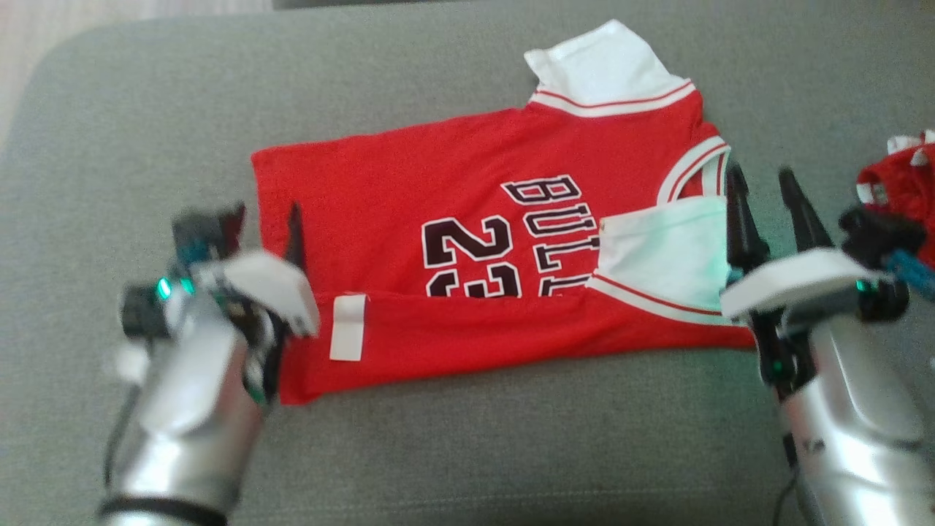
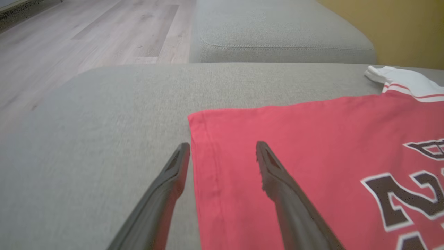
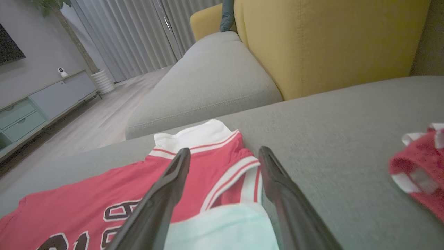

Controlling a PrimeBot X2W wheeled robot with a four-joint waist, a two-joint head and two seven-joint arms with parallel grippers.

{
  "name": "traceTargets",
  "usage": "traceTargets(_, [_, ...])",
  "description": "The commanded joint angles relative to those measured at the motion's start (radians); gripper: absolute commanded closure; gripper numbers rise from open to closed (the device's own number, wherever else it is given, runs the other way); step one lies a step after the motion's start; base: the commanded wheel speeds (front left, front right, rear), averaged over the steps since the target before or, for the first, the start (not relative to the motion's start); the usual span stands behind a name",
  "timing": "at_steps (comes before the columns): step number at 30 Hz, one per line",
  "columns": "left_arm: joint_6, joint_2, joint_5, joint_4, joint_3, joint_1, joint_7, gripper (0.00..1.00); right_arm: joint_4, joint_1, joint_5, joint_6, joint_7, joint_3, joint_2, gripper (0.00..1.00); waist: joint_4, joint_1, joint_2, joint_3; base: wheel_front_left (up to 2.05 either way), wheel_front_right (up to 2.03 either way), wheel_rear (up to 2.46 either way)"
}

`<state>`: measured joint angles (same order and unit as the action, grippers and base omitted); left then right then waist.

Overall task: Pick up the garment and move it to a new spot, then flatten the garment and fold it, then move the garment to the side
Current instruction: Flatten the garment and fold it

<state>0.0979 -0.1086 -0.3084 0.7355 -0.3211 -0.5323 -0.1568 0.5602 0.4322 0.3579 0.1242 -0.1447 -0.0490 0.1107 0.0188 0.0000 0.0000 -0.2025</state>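
Observation:
The garment [image 1: 467, 197] is a red jersey with dark letters, the number 23 and white sleeves, lying flat on the grey cushion [image 1: 467, 453]. Its near edge is folded up over the front in a long red strip. My left gripper [image 1: 264, 219] stands open at the garment's left hem; in the left wrist view the gripper [image 2: 222, 149] has one finger over grey fabric and the other over the garment [image 2: 312, 146]. My right gripper [image 1: 760, 175] is open at the right end beside the white sleeve, and in the right wrist view that gripper [image 3: 224, 154] straddles the garment's [image 3: 86, 194] striped neckline. Neither holds anything.
A second crumpled red and white cloth [image 1: 902, 190] lies at the cushion's right edge, also seen as the red cloth [image 3: 419, 170] to the right of my right fingers. A yellow backrest [image 3: 329, 41], another grey cushion [image 2: 277, 31] and wood floor [image 2: 86, 34] lie beyond.

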Motion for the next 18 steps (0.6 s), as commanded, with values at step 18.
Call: traceTargets(18, [-0.103, -0.171, 0.013, 0.197, 0.007, -0.383, 0.203, 0.00, 0.007, 0.208, 0.040, 0.007, -0.027, -0.153, -0.005, 0.00, 0.078, 0.0000, 0.0000, -0.182, 0.00, 0.00, 0.00])
